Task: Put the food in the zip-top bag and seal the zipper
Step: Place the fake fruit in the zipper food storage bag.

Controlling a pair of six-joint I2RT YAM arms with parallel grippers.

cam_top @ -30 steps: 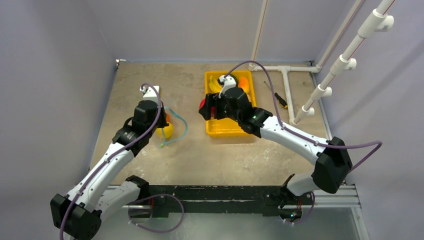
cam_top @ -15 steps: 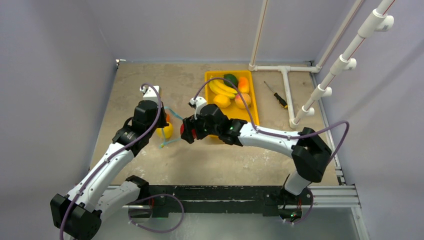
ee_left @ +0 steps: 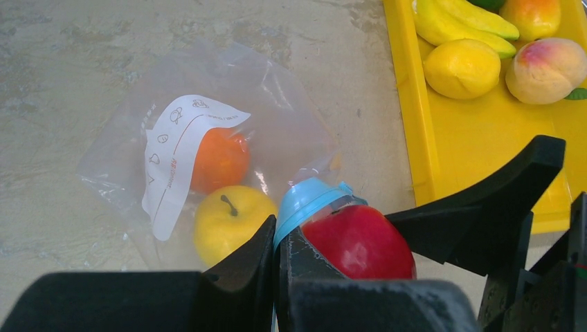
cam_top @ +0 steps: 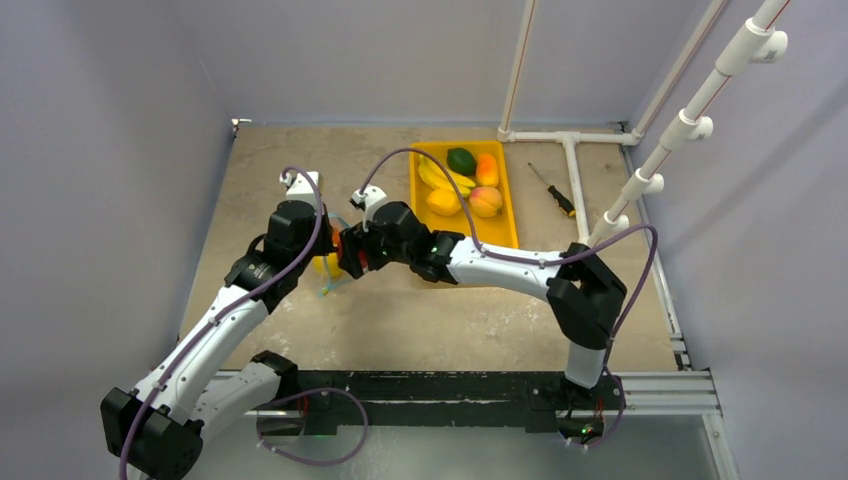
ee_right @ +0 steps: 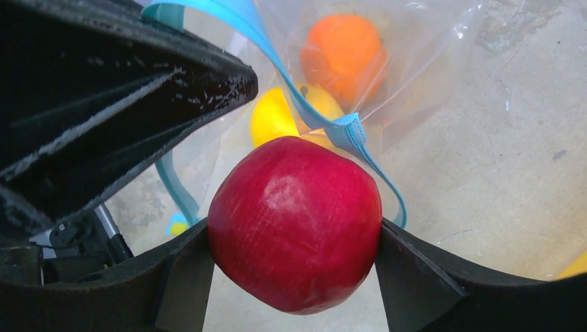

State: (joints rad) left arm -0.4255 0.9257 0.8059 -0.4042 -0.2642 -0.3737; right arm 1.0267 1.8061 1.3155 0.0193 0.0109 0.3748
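1. Right wrist: right claw (ee_right: 296, 277) grips red apple (ee_right: 294, 207) at zip-top bag (ee_right: 415, 62) mouth, left-middle of counter (ee_right: 498, 152).
2. Left claw (ee_left: 277, 236) clamped on zipper (ee_left: 311, 197), holding the mouth up.
3. Risk: apple may snag the floppy rim on release and roll out.
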